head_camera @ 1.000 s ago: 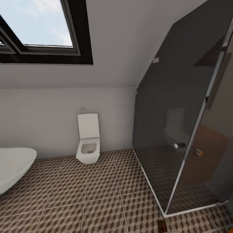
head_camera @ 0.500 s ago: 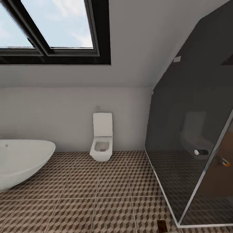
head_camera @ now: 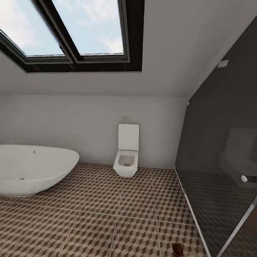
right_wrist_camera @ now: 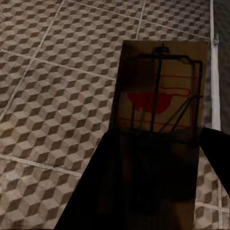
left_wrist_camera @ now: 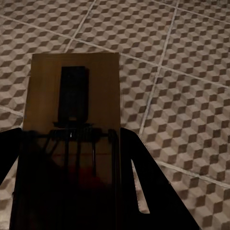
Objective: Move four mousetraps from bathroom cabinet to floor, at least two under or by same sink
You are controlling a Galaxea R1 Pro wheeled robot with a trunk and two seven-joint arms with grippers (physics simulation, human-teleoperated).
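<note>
A mousetrap point(left_wrist_camera: 72, 96), a tan board with dark wire, hangs over the bathroom floor point(left_wrist_camera: 182, 72), with my left gripper point(left_wrist_camera: 69, 158) shut on its near end. A second mousetrap point(right_wrist_camera: 163, 76), with a red spot under its wire, is clamped in my right gripper point(right_wrist_camera: 160, 158) above the cube-pattern tiles point(right_wrist_camera: 57, 96), close to a pale shower sill. In the head view a small brown corner of a mousetrap point(head_camera: 177, 248) pokes in at the lower edge, over the bathroom floor point(head_camera: 107, 214). The cabinet and the sink are out of view.
A white oval bathtub point(head_camera: 32, 173) stands at the left. Against the back wall is a white toilet point(head_camera: 126, 157). The dark glass shower enclosure point(head_camera: 221, 160) takes up the right side. A skylight point(head_camera: 71, 32) sits in the sloped ceiling.
The head view has turned left: toilet and shower slid to the right in the picture, while more of the bathtub and skylight came in. The brown mousetrap corner stays at the lower edge.
</note>
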